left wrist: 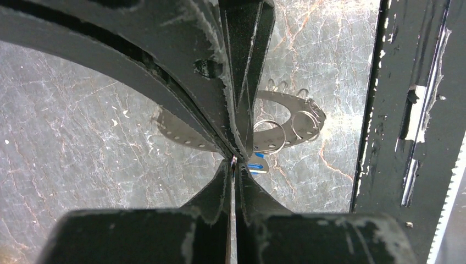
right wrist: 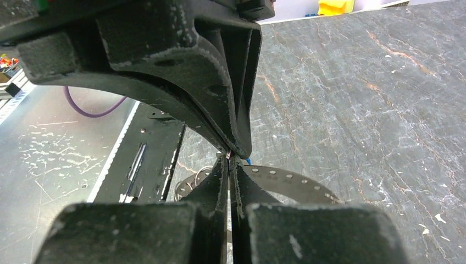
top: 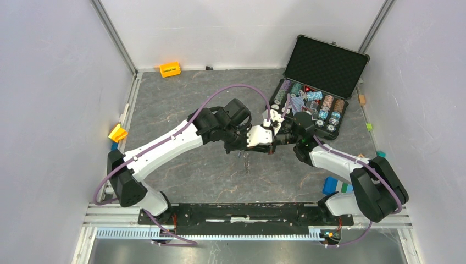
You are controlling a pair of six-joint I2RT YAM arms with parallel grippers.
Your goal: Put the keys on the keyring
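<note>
Left jaws pressed together, seemingly pinching keyring [left wrist: 181,135] rim, ring hanging over mid worktop [top: 181,99]. Right jaws pressed together just beside, blue key [left wrist: 257,165] sitting at tips; cannot tell if gripped. Step: passing keyring from left gripper to right. Next move being left gripper letting go, leaving keyring in right. Far right: open case [top: 324,66] holding chips [top: 308,102] in rows.

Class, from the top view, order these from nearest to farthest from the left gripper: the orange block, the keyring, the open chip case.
1. Keyring, right by the left gripper, mid-table.
2. Chip case, back right.
3. Orange block, against the back wall, left.
</note>
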